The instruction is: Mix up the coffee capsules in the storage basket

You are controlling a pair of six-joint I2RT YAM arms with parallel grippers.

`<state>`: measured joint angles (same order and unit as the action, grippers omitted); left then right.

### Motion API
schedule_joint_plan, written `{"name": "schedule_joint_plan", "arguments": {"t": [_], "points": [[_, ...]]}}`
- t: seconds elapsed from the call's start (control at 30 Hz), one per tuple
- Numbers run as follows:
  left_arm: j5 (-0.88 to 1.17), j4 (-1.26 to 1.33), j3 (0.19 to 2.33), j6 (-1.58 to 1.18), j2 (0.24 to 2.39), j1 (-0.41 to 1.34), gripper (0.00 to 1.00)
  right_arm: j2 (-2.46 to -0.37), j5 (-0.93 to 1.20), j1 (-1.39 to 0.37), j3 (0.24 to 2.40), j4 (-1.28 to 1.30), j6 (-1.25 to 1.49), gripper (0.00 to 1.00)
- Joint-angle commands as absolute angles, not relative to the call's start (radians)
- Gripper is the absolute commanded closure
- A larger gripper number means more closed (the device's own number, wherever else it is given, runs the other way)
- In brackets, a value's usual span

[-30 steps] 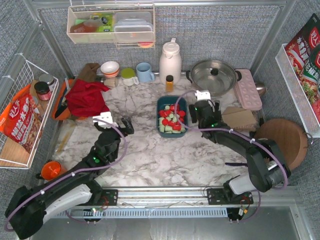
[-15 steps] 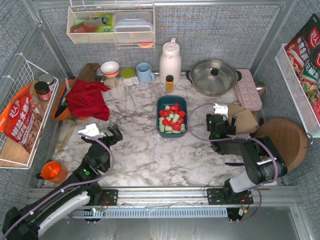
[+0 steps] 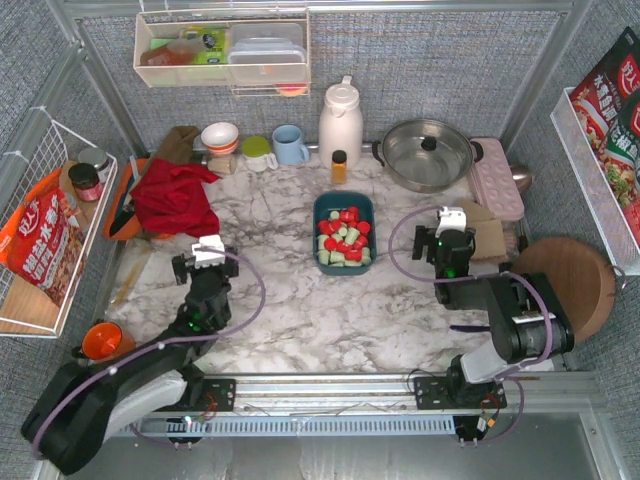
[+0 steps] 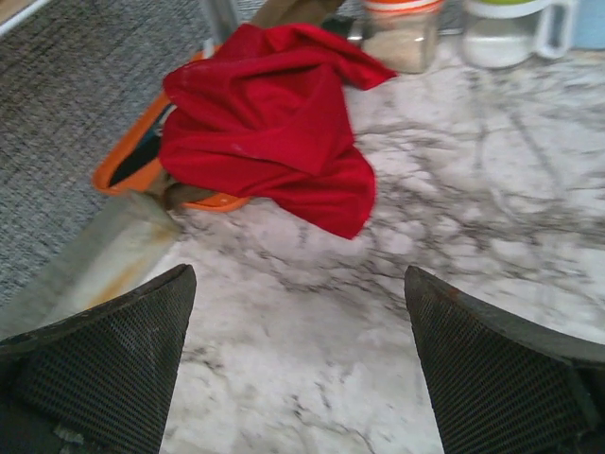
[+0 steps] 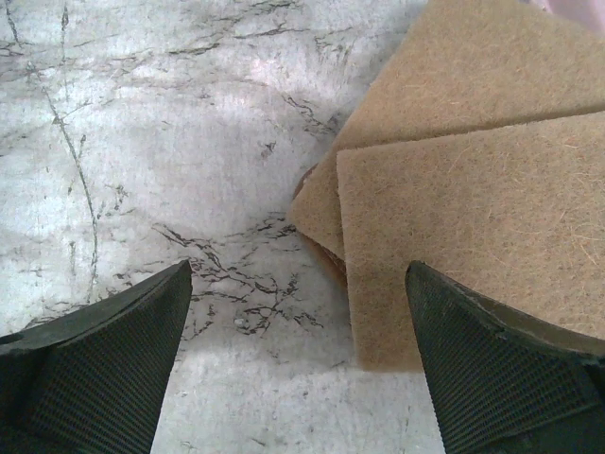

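Over the marble table [image 3: 300,310], from the top camera, the storage basket [image 3: 344,197] is seen at mid-table, in front of a white thermos jug [image 3: 340,125] and left of a steel pot [image 3: 428,153]. The coffee capsules [image 3: 343,240] are heaped inside it, red and pale green ones lying among each other, with reds thicker toward the far end. The left gripper [image 3: 203,262] is held well left of the basket, just short of a crumpled red cloth [image 3: 175,195]; its jaws are spread and nothing is held. The right gripper [image 3: 446,238] is placed to the right of the basket, apart from it, beside a pair of tan mats [image 3: 485,235]; its jaws are likewise spread and empty. At the left wrist, both dark mesh-textured fingers [image 4: 104,369] are seen wide apart at the bottom corners, bare marble lying between them. The red cloth is bunched ahead, draped partly over an orange tray [image 4: 118,170]. A jar [image 4: 402,33] and a white cup with a green lid [image 4: 506,33] are cut off by the top edge. Basket and capsules are not caught in this view. At the right wrist, the fingers [image 5: 95,369] are again parted widely with nothing gripped. Two overlapping fibre mats are seen ahead and to the right, their corners resting on the marble. Basket and capsules are not caught here either.
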<state>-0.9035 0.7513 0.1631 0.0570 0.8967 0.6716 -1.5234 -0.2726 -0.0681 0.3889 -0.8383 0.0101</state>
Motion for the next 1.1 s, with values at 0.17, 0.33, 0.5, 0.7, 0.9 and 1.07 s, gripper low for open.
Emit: {"name": "schedule_joint_plan", "arguments": {"t": [0.17,0.33,0.5,0.7,0.9,1.07], "points": [[-0.813,1.208,0.164,0.12,1.354,0.396,0.0,-1.522,-0.221,-0.049,0.406,-0.806,0.048,0.01],[-0.681,1.357,0.247,0.265,1.564,0.364,0.0,-1.522,-0.221,-0.049,0.407,-0.808,0.048,0.01],[-0.572,1.324,0.289,0.201,1.588,0.261,0.0,-1.522,-0.221,-0.049,0.406,-0.808,0.048,0.01],[-0.272,1.693,0.04,-0.153,1.571,-0.067,0.0,-1.522,-0.221,-0.049,0.408,-0.808,0.048,0.01],[-0.266,1.647,0.077,-0.18,1.58,-0.103,0.01,-1.523,-0.221,-0.049,0.408,-0.806,0.048,0.01],[-0.251,1.352,0.218,-0.142,1.559,-0.082,0.01,-1.524,-0.22,-0.049,0.409,-0.806,0.048,0.01]]}}
